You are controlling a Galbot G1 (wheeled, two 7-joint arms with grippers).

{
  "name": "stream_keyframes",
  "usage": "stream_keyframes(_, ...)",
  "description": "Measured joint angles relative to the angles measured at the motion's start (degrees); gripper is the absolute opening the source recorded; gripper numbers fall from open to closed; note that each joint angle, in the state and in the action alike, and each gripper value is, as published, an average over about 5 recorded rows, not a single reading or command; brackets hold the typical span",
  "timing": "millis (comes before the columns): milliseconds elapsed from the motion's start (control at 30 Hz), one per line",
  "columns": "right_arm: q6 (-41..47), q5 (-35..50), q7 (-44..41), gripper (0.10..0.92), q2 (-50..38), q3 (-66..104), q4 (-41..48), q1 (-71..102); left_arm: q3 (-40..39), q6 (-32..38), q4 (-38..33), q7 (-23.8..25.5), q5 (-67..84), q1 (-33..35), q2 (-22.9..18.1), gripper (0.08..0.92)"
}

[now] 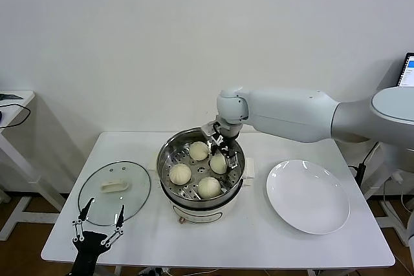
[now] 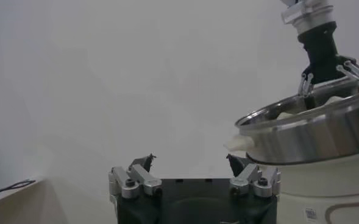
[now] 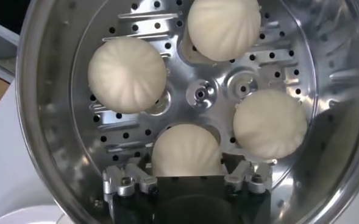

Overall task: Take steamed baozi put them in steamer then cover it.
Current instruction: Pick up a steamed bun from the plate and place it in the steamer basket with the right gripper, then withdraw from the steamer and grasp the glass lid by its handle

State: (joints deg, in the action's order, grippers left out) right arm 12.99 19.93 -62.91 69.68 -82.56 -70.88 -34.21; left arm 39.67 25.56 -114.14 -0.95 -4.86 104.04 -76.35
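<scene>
Worktop (image 1: 259, 237): white, rectangular, carrying all items below but the grippers. Listed left to right.

1. Left gripper (image 1: 99, 216): at the worktop's near-left edge, about 7 o'clock from the steamer. Fingers spread wide, holding nothing. It hovers well above the near rim of the cover. In the left wrist view the same gripper (image 2: 191, 163) shows both fingertips apart with bare space between them.

2. Cover (image 1: 114, 192): round clear glass lid with metal rim, lying flat on the worktop at 9 o'clock from the steamer, apart from it. Oblong cream-white handle at its centre.

3. Steamer (image 1: 169, 156): shiny steel pot on a cream-white base, centre of the worktop, uncovered. Perforated tray visible inside (image 3: 203, 94).

4. Steamed baozi (image 1: 180, 174): four, all on the tray inside the steamer, set around the tray's centre at roughly 12, 3, 6 and 9 o'clock, none touching another. In the right wrist view the pleated tops show clearly (image 3: 128, 74).

5. Right gripper (image 1: 222, 149): reaching down into the steamer at its far-right side, about 2 o'clock. Fingers spread, one on either side of a bun, not pinching it (image 3: 186, 176).

6. Plate (image 1: 308, 196): flat, white, at 3 o'clock from the steamer, nothing on it.
</scene>
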Motion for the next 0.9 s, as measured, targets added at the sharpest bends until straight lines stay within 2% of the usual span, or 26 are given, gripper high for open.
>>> stream_keyframes(300, -0.85, 2.76, 1.63, 0.823, -7.37, 6.92, -5.46, -1.3, -0.27, -0.93, -0.77, -0.21, -0.33, -0.85, 0.67, 0.823)
stream_keyframes(467, -2.94, 4.7, 7.33, 0.823, -14.06, 11.97, -9.63, 0.28, -0.29, -1.35, -0.58, -0.75, -1.47, -1.75, 1.23, 0.823)
stream_keyframes(667, -7.4, 7.09, 24.39, 0.823, -22.69, 21.12, -14.85, 8.74, -0.45, -2.54, -0.58, -2.06, -4.57, -3.38, 2.07, 0.823)
stream_keyframes(900, -14.65, 7.91, 48.93, 0.823, -27.93, 42.4, -18.32, 30.4, -0.76, -4.76, -1.3, -4.88, -11.04, -5.91, 3.21, 0.823)
